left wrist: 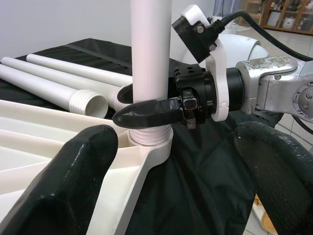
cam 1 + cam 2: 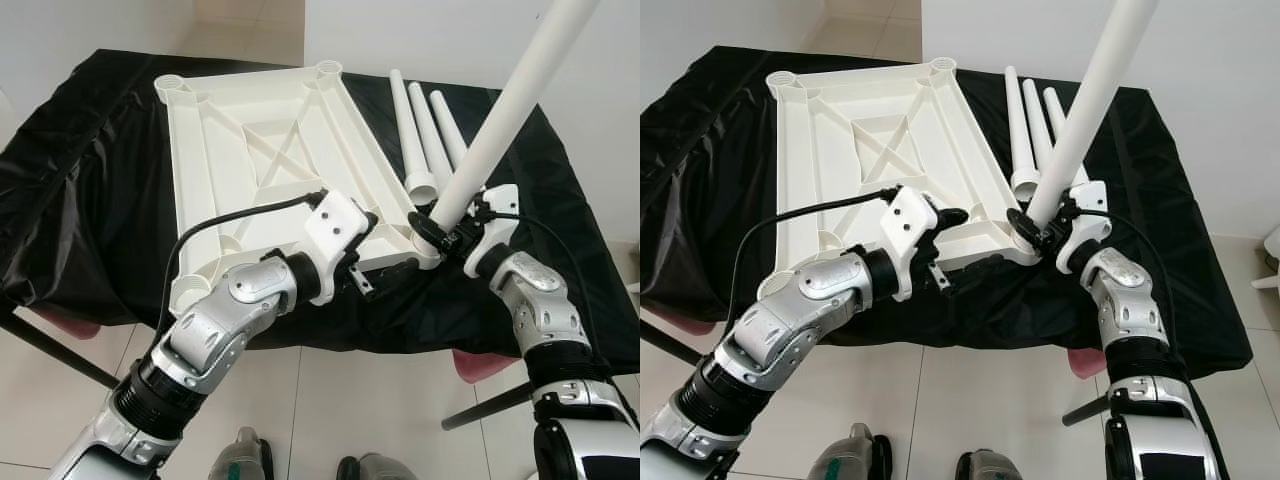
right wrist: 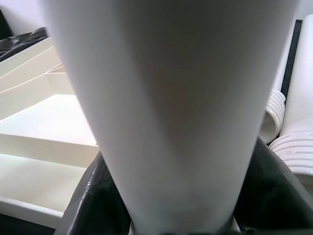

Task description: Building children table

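Observation:
The white tabletop [image 2: 270,150] lies upside down on a table draped in black cloth [image 2: 90,190]. A long white table leg [image 2: 500,125] stands upright in the corner socket [image 1: 149,142] nearest my right side, its threaded end partly in. My right gripper [image 2: 440,232] is shut on this leg just above the socket, one black finger [image 1: 146,112] across its front. My left gripper [image 2: 945,248] hovers open at the tabletop's near edge, facing the socket. Its fingers [image 1: 73,181] are spread wide with nothing between them.
Three loose white legs [image 2: 425,130] lie side by side on the cloth right of the tabletop, threaded ends toward me. The cloth hangs over the near table edge [image 2: 400,330]. Below are a tiled floor, reddish stools [image 2: 480,365] and dark table legs [image 2: 60,355].

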Controlling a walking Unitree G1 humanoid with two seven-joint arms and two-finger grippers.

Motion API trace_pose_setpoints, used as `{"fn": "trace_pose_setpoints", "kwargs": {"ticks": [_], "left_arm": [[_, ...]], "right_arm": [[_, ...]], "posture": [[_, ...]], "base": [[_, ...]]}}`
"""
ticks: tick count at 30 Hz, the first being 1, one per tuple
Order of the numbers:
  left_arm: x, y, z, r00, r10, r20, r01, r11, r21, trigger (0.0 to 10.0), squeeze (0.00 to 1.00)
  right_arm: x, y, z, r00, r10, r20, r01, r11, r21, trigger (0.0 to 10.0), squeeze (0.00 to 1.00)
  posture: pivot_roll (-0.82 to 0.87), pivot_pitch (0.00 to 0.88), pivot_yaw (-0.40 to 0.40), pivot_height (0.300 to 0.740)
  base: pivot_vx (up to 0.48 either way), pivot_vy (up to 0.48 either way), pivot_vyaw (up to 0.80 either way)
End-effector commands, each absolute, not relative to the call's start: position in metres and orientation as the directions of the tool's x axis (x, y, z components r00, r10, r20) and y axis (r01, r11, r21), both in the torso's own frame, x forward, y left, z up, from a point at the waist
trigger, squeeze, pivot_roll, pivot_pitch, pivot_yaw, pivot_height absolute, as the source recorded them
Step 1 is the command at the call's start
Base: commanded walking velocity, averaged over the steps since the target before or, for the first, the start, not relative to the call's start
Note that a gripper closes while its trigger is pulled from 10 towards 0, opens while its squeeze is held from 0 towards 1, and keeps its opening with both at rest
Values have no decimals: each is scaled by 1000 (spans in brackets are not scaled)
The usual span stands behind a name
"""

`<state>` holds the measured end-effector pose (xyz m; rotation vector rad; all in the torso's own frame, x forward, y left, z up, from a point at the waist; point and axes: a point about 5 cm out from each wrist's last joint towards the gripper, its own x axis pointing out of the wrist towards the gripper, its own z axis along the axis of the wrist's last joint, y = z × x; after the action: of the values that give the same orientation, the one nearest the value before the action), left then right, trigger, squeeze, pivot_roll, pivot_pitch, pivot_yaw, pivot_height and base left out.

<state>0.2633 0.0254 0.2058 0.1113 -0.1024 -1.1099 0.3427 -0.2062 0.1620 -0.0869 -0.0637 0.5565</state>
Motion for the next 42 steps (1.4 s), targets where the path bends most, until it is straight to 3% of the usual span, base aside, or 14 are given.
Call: {"fn": "trace_pose_setpoints", "kwargs": {"ticks": [1, 2, 14, 16, 25, 37, 42], "left_arm": [[262, 24, 205, 420, -908, 9, 897, 417, 146, 10000, 0], [262, 24, 204, 416, -909, 8, 899, 412, 146, 10000, 0], [261, 23, 199, 404, -915, -10, 906, 398, 144, 10000, 0], [260, 23, 199, 401, -916, -12, 908, 395, 142, 10000, 0], [260, 23, 199, 401, -916, -12, 908, 395, 142, 10000, 0], [260, 23, 201, 407, -914, -4, 905, 402, 141, 10000, 0], [260, 23, 202, 408, -913, 1, 904, 404, 139, 10000, 0]], "right_arm": [[340, -202, 158, 834, 550, 41, -546, 834, -82, 0, 0], [341, -201, 158, 849, 527, 44, -523, 849, -80, 10000, 0], [340, -182, 161, 902, 414, 121, -414, 910, -24, 10000, 0], [343, -187, 157, 956, 274, 109, -278, 960, 24, 10000, 0], [344, -200, 152, 996, 57, 67, -63, 994, 84, 10000, 0], [332, -191, 137, 954, -301, 5, 299, 950, 87, 10000, 0], [332, -174, 137, 959, -284, -7, 283, 953, 111, 10000, 0]], "posture": [[7, 75, -6, 740], [7, 75, -6, 740], [1, 72, -7, 740], [4, 72, -9, 740], [4, 76, -9, 740], [7, 84, -13, 740], [6, 84, -12, 740]], "base": [[0, 0, 0], [0, 0, 0], [0, 0, 0], [0, 0, 0], [0, 0, 0], [0, 0, 0], [0, 0, 0]]}}
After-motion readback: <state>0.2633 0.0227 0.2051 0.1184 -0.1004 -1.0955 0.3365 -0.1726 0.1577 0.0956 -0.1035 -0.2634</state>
